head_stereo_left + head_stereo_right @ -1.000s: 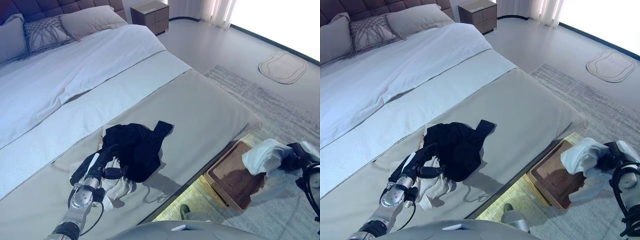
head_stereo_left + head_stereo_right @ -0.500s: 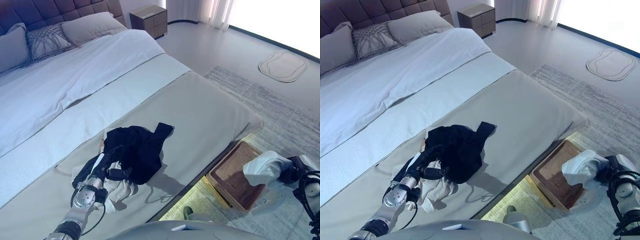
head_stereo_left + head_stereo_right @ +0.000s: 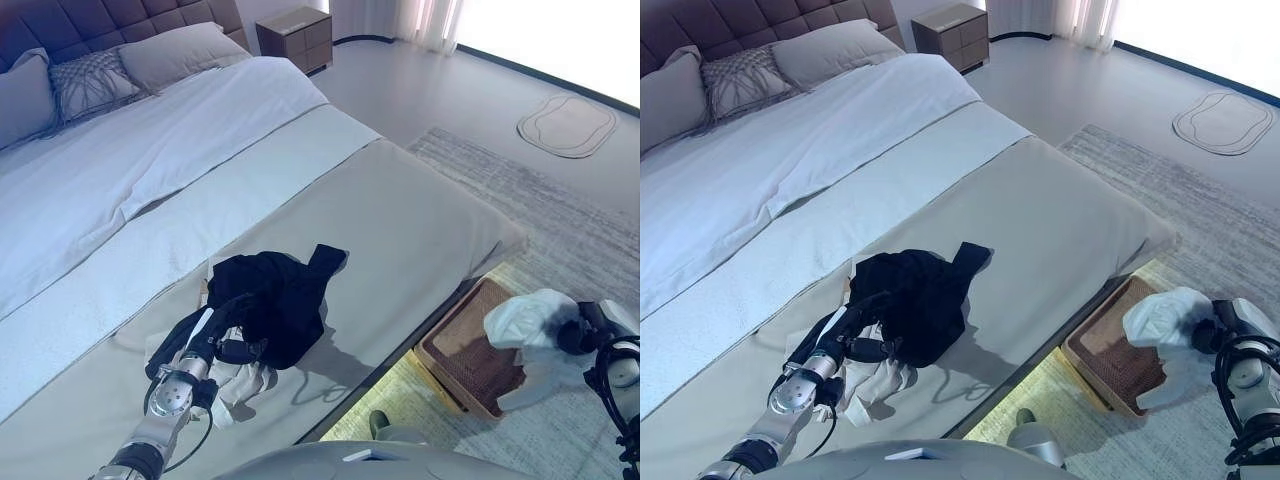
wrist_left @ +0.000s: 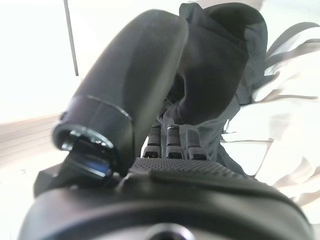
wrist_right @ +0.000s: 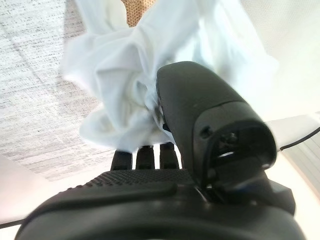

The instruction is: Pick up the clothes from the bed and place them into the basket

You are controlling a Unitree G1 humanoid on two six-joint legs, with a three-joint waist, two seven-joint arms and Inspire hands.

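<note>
A black garment [image 3: 275, 298] lies crumpled on the bed's grey cover [image 3: 400, 215], on top of a white garment [image 3: 236, 382]. My left hand [image 3: 205, 340] is at the pile's near-left edge, and its wrist view shows thumb and fingers [image 4: 175, 142] open against the black garment [image 4: 215, 65]. Off the bed's right corner my right hand [image 3: 580, 335] is shut on a bunched white garment [image 3: 528, 320], held partly over the near-right rim of the brown woven basket [image 3: 462, 350] on the floor. The wrist view shows that white garment [image 5: 145, 95] wrapped over the fingers.
The bed runs to the far left, with white bedding [image 3: 150, 150] and pillows [image 3: 170, 50] at the head. A nightstand [image 3: 295, 35] stands beyond it. A grey rug [image 3: 540, 200] lies under the basket, with a pale floor mat [image 3: 565, 125] farther right.
My right hand has dropped lower with the white garment, which hangs partly over the basket. The left hand remains at the black garment. The whole picture has shifted slightly, so the camera moved.
</note>
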